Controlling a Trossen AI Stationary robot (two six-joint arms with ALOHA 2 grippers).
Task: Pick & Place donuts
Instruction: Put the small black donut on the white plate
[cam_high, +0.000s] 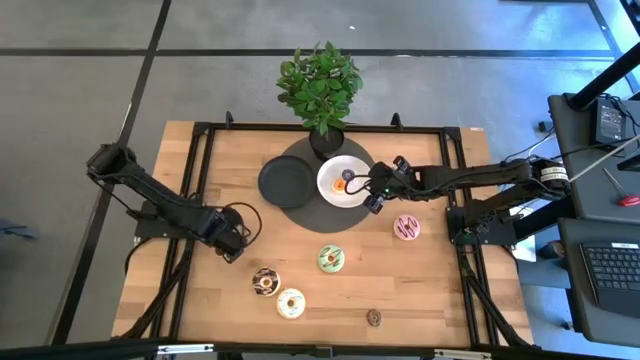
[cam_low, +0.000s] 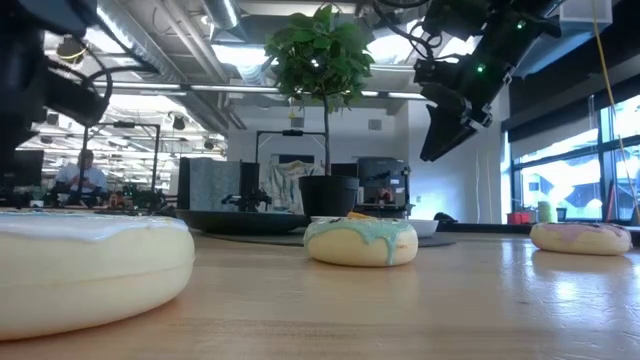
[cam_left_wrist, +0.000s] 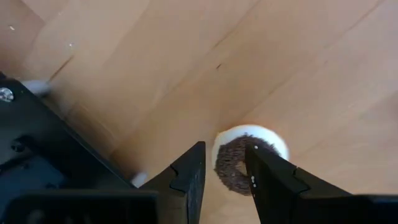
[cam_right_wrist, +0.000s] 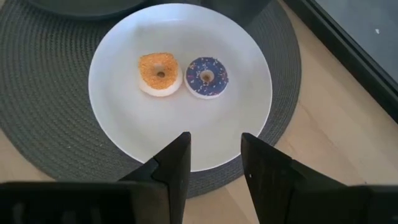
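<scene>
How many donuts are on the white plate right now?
2: an orange-topped donut and a blue-purple sprinkled donut lie side by side, apparently touching, on the white plate. The right pincer hovers above, open and empty. The right wrist view shows the whole plate; none hidden.

Open-plan office-lab — exposed ducts, desks, monitors

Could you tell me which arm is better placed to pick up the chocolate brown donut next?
Left. The left gripper hangs open above the chocolate brown frosted ring donut, while the right gripper hovers over the round white plate.
</scene>
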